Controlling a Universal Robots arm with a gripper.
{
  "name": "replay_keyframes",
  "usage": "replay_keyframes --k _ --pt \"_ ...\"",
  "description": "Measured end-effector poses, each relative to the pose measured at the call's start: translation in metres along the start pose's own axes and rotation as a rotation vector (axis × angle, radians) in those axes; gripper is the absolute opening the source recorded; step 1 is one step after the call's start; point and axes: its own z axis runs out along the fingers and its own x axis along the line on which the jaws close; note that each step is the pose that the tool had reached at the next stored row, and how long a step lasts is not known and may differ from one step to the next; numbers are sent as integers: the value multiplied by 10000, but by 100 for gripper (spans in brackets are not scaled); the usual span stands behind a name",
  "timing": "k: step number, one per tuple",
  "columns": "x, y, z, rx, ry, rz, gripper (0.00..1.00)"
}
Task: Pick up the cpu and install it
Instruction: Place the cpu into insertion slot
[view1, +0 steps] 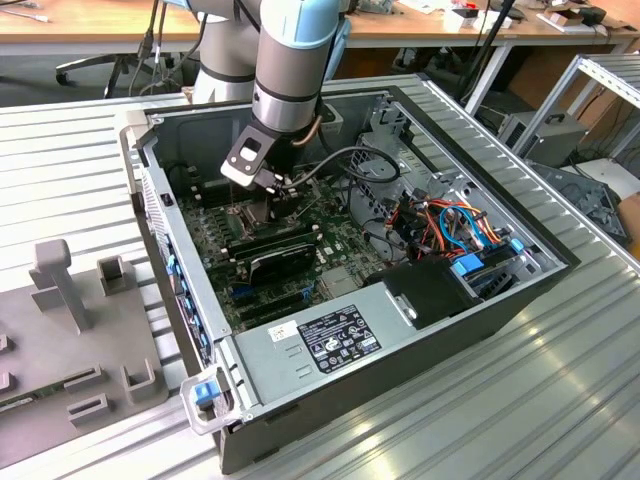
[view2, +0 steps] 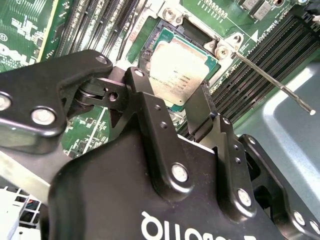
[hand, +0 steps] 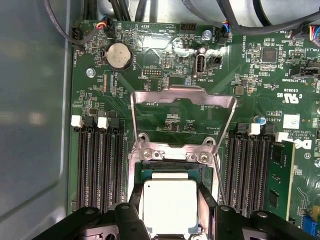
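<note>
The cpu (hand: 170, 205) (view2: 181, 67), a flat square chip with a pale metal face on a green edge, lies level in the dark socket on the green motherboard (hand: 270, 75). My gripper (hand: 171, 212) (view2: 172, 85) sits directly over it, with one black finger (hand: 135, 207) against one side of the chip and the other against the opposite side. The fingers look shut on the cpu's edges. The socket's hinged metal frame (hand: 182, 120) is swung open and stands up from the board. In the exterior view the gripper (view1: 262, 195) is low inside the open computer case (view1: 480, 330).
Black memory slots (hand: 97, 165) flank the socket on both sides, and a green memory stick (hand: 280, 180) stands in one. The socket's thin metal lever (view2: 272, 82) sticks out beside my fingers. Cables (view1: 450, 225) and a power supply (view1: 330, 340) fill the case. A grey fixture (view1: 60, 290) stands at the exterior view's left.
</note>
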Motion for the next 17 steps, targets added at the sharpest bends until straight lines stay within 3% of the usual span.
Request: replay_keyframes --k 11,17 --pt "-19 20 9 -13 -11 714 53" --pt "-19 21 13 -11 -13 607 53"
